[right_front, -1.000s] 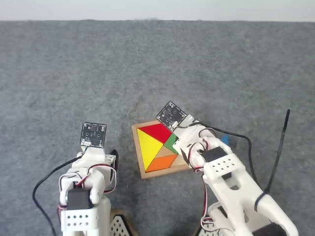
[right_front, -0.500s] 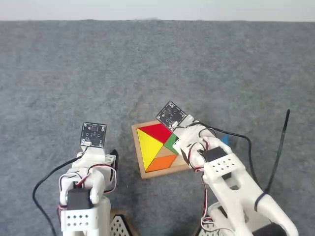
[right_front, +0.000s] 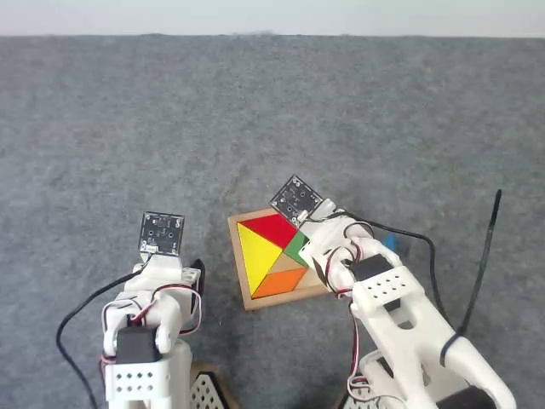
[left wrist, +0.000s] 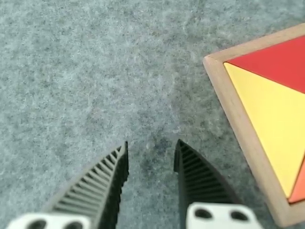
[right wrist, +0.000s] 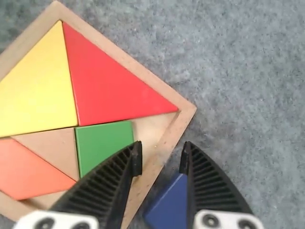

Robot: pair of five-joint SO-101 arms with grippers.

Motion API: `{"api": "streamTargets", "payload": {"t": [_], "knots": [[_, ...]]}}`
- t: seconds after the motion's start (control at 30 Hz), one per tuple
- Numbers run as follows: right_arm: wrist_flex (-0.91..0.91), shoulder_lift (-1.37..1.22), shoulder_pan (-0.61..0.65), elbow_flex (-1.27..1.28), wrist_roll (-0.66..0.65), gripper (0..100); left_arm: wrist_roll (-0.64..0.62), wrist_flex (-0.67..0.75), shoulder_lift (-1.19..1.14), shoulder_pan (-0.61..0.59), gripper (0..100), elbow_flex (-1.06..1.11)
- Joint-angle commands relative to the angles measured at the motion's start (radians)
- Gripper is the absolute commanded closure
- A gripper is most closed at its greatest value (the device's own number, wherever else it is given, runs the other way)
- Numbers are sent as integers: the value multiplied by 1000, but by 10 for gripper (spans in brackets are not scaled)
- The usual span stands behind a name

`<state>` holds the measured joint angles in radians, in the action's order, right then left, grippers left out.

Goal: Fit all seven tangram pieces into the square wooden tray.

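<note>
1. High view: the square wooden tray (right_front: 241, 266) sits at lower centre of the frame. It holds a yellow triangle (right_front: 258, 256), red triangle (right_front: 271, 228), orange parallelogram (right_front: 277, 283) and green square (right_front: 296, 247). By count, three of the seven pieces are left to fit.
2. Left wrist view: the left gripper (left wrist: 150, 145) is spread and holds nothing. It hangs over the grey mat (left wrist: 86, 62), beside the tray's rim and apart from it.
3. Right wrist view: the right gripper (right wrist: 161, 145) is spread, its jaws astride the tray rim beside the green square. A blue piece (right wrist: 167, 207) lies outside, just beside the rim. The tan patches around the green square appear to be open slots.
</note>
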<state>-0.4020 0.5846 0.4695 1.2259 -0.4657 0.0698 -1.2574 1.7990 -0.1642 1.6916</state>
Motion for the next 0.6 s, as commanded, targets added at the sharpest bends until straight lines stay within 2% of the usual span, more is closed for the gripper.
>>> {"api": "streamTargets", "payload": {"t": [0.0,0.23,0.47,0.57], "knots": [[-85,45,-13,-72,-11,848,6,-9,28,2,847,-8],[-288,44,-271,-275,97,845,6,-9,28,2,847,-8],[-415,-36,-272,-336,103,844,6,-9,28,2,847,-8],[-481,-159,-337,-443,144,844,6,-9,28,2,847,-8]]}}
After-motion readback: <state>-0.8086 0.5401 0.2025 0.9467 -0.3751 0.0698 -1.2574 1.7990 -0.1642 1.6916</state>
